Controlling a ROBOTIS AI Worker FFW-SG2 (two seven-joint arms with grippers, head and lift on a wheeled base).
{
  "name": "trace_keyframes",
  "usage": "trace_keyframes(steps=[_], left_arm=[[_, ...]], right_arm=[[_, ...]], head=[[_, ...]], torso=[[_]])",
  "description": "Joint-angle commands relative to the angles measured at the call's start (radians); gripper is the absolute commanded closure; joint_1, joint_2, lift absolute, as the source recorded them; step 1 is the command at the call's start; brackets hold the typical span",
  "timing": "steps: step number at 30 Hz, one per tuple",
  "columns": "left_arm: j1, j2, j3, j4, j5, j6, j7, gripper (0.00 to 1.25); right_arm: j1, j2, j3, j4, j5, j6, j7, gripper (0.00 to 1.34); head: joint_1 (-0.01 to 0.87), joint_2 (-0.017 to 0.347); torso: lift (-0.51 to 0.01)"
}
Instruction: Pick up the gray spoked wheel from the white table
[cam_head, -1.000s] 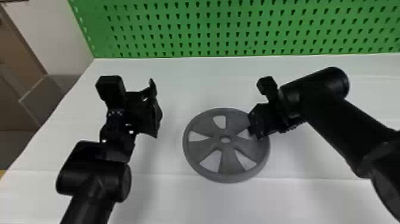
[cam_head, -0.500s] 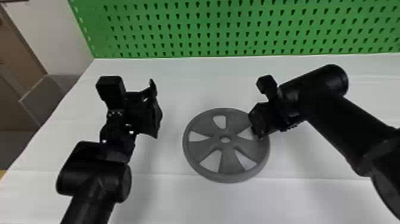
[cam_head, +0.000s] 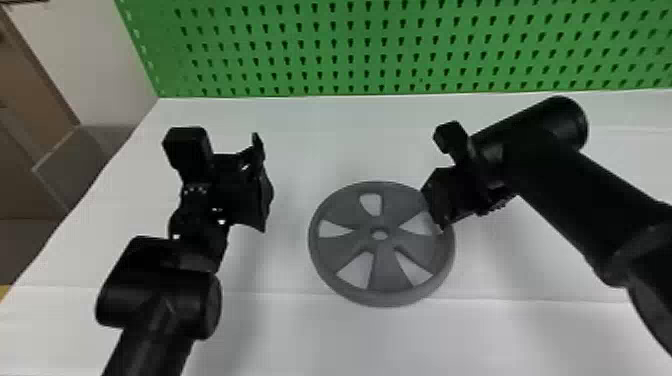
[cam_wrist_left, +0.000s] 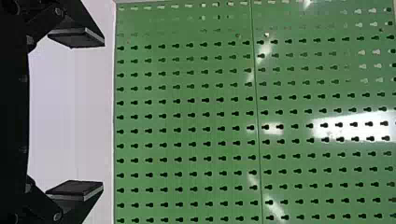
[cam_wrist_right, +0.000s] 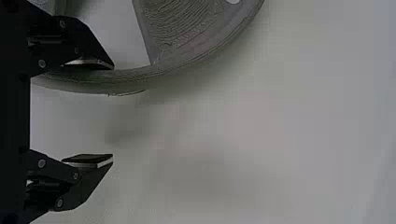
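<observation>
no text, label, brand, number or sign can be read anywhere.

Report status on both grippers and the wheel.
Right gripper open at wheel's rim; left gripper open, off to the side. Wheel flat on table. Nothing blocking.
</observation>
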Motion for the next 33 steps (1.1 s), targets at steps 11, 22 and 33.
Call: trace_keyframes(steps=[11,22,33], left_arm=[[-0.002,0.001,-0.002,0.004,-0.001,0.000,0.000,0.19],[0.000,0.001,-0.001,0.004,-0.001,0.000,0.000,0.19],[0.000,0.001,0.001,0.004,-0.001,0.000,0.000,0.19]], right_arm=[[-0.002,0.001,0.025,0.000,0.003,0.017,0.029,0.76],[-0.007,0.001,0.064,-0.009,0.017,0.017,0.071,0.92],[-0.012,0.001,0.091,-0.014,0.024,0.017,0.086,1.15]], head=[[0.779,0.133],[0.779,0.135],[0.779,0.135]], torso=[[-0.085],[-0.085],[-0.085]])
